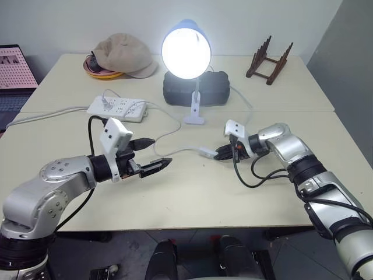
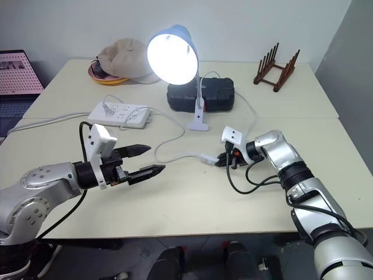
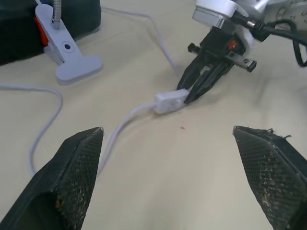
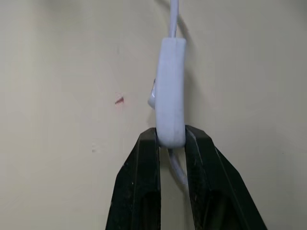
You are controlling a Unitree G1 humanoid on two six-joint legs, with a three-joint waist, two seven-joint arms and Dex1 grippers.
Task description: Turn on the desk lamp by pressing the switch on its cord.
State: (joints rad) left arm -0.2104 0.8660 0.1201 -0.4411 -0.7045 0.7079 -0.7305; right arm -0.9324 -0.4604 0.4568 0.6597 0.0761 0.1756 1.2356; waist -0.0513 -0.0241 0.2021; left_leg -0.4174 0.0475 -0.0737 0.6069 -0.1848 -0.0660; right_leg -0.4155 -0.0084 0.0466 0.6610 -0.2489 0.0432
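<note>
Right wrist view shows the switch (image 4: 170, 88) lying on the beige table (image 4: 57, 72), its near end pinched between the two black fingers of the right gripper (image 4: 171, 136), which is clamped on it; the cord (image 4: 173, 14) runs out from the switch's far end; from the head camera the switch (image 1: 208, 152) sits near the middle of the table, in front of the desk lamp (image 1: 186, 51), whose bulb glows bright white under the light-blue shade, its white clip base (image 1: 194, 118) standing just before a black case (image 1: 218, 87); the left gripper (image 1: 152, 154) hovers well apart from the switch, fingers spread wide and holding nothing; farther back lie a white power strip (image 1: 118, 108), a tan cap (image 1: 125, 53) on a dish, and a wooden rack (image 1: 269, 60)
</note>
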